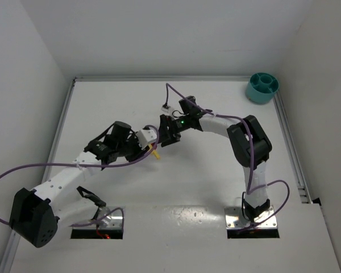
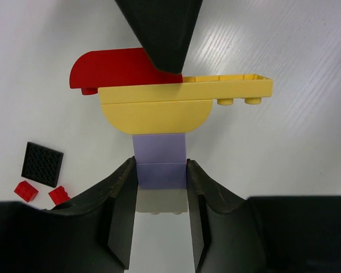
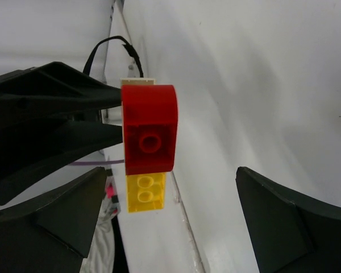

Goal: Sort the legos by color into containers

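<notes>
With the left gripper (image 2: pixel 162 166) pinching the purple brick (image 2: pixel 159 149) tight, the wide-open right gripper (image 3: pixel 170 170) should close flat on the red brick (image 3: pixel 150 133) farthest from the purple brick, then pull straight off.

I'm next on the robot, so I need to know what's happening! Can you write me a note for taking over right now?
Left claw: shut on the purple brick near one end of a stuck-together stack, with yellow pieces and a red curved brick.
Right claw: open wide, either side of the red curved brick, not squeezing.
Loose on the table: black tile, two small red bricks.
Teal bowl: far right corner, no bricks visible inside.
Done: nothing sorted.
Left: pull the stack apart, sort everything by colour.
</notes>
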Controlling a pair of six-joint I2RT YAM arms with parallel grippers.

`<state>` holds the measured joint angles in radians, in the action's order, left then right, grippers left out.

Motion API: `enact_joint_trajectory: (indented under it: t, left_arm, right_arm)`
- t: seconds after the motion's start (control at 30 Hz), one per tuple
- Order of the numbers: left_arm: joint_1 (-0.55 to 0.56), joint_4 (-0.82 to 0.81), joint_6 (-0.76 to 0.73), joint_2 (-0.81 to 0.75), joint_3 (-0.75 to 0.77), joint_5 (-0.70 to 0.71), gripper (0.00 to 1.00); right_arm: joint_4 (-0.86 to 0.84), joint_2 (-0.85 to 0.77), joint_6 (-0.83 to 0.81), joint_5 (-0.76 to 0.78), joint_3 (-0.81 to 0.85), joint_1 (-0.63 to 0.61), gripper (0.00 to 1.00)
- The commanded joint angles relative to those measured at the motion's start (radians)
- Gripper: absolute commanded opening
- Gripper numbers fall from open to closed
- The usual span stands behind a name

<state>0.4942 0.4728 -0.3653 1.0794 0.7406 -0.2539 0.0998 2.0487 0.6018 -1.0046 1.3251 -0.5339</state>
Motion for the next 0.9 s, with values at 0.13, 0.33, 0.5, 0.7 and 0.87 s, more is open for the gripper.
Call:
enact_joint_trajectory:
  t: [0.13,0.33,0.5,0.7,0.87]
  left_arm:
    - [0.041,-0.022,0.000,-0.035,0.008,0.002,0.00]
    - [0.050,-0.022,0.000,-0.026,0.008,-0.007,0.00]
    - [0.050,-0.031,0.000,-0.026,-0.003,0.002,0.00]
    - [0.050,-0.040,0.000,-0.026,-0.003,0.013,0.00]
    - [0.050,-0.040,0.009,-0.035,-0.021,0.022,0.00]
  right_arm:
    - [-0.083,0.030,0.059,-0.132,0.063,-0.024,0.97]
    - [-0.112,0.030,0.069,-0.141,0.060,-0.024,0.90]
    - [-0.219,0.030,0.171,-0.189,0.026,-0.034,0.76]
    - [-0.429,0.039,0.349,-0.236,-0.038,-0.043,0.49]
    - [-0.480,0.048,0.383,-0.246,-0.047,-0.043,0.34]
